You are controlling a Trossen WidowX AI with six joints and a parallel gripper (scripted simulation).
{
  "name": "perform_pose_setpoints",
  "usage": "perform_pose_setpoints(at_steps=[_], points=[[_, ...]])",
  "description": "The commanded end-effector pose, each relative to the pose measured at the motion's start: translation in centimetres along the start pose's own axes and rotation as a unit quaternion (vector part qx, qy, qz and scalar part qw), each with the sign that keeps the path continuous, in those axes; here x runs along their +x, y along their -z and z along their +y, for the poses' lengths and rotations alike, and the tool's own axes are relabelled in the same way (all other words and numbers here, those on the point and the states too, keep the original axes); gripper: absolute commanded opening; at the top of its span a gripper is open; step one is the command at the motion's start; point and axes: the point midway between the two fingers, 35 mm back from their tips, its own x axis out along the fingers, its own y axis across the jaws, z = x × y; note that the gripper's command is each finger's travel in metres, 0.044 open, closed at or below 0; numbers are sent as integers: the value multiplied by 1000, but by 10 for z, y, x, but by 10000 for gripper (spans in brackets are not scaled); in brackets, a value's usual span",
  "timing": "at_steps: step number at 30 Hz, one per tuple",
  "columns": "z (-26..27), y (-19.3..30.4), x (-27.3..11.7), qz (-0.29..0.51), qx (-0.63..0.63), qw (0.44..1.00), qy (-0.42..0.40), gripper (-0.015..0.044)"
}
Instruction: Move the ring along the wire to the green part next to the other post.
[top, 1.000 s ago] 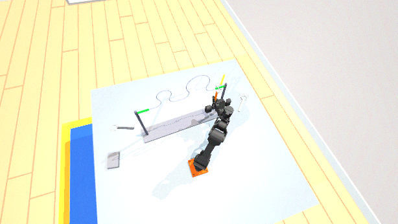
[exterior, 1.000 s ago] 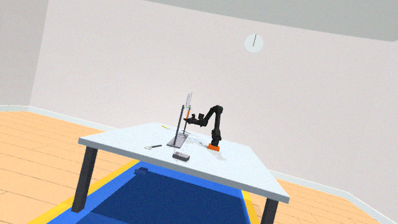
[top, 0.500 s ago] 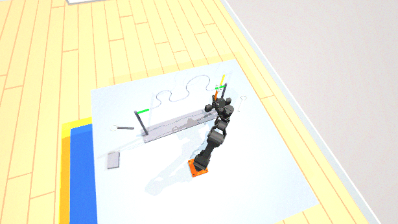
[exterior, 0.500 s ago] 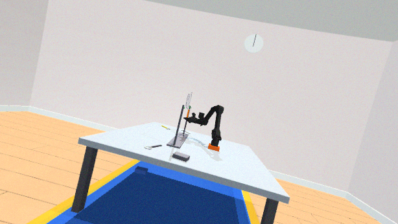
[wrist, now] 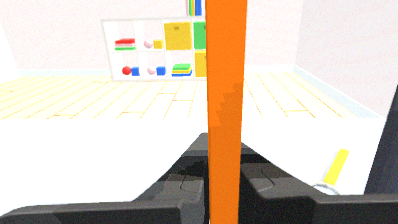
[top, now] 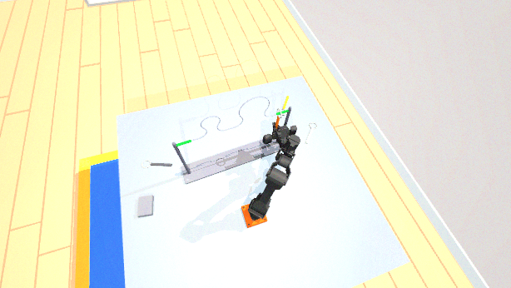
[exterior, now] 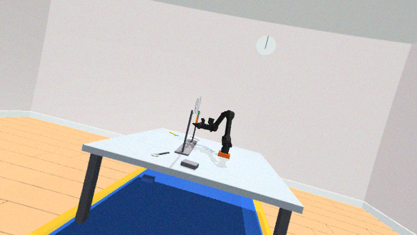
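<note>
The orange handle (top: pixel 277 121) (exterior: pixel 197 119) (wrist: pixel 226 75) hangs upright from its small ring at the green part (top: pixel 285 111) beside the right post (top: pixel 287 120) (wrist: pixel 386 155). The ring is too small to see clearly; it appears to be around that green part. My gripper (top: pixel 276 127) (exterior: pixel 195 124) (wrist: pixel 223 167) is shut on the handle, one finger on each side, below the ring. The thin grey wire (top: pixel 242 114) runs in curves to the other green part (top: pixel 184 143) at the left post (top: pixel 181 158) (exterior: pixel 187 132).
Both posts stand on a grey base (top: pixel 200 174) (exterior: pixel 180 152). A yellow-handled ring tool (top: pixel 286 101) (exterior: pixel 173 133) (wrist: pixel 336 167) lies behind the right post, a pale one (top: pixel 308 135) right of it. A dark-handled one (top: pixel 161 164) (exterior: pixel 164 153) and a grey block (top: pixel 146 206) (exterior: pixel 189 164) lie left.
</note>
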Motion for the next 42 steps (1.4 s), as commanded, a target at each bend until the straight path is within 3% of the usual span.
perform_pose_setpoints(at_steps=[1, 42], points=[[-1, -1, 0, 0, 0, 1000, 2, -150], [51, -1, 1, 0, 49, 999, 1, -150]])
